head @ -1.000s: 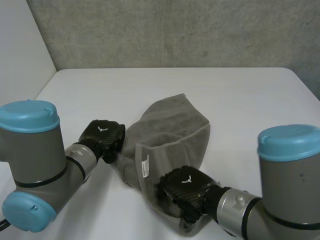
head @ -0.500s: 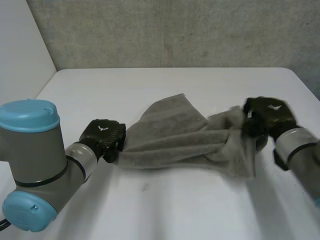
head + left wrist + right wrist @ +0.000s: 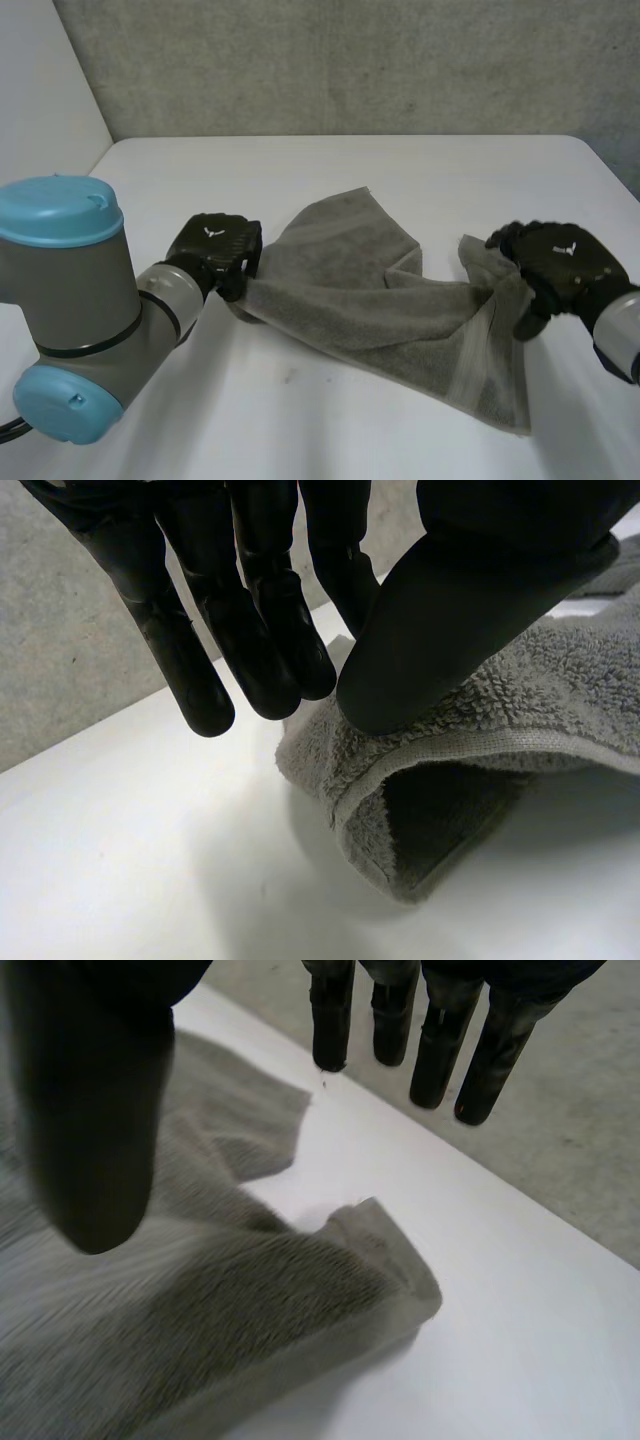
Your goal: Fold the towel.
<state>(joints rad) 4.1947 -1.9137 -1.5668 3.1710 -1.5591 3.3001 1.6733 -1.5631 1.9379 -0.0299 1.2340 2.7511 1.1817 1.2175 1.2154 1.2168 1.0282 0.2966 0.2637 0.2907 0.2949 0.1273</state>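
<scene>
Now the surface (image 3: 350,170) carries the towel (image 3: 370,300) in its middle, spread wide, probably to flatten it for folding. The left robot hand (image 3: 215,250) pinches its 9 o'clock corner; the right robot hand (image 3: 560,262), at 3 o'clock, is loose, holding nothing.

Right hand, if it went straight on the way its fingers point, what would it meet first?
Likely bare table: the right hand has its fingertips past the towel corner. Depth is unclear.

Grey towel (image 3: 380,300), paler stripe (image 3: 466,365) — white table (image 3: 300,170) — mottled grey wall (image 3: 350,60)
</scene>
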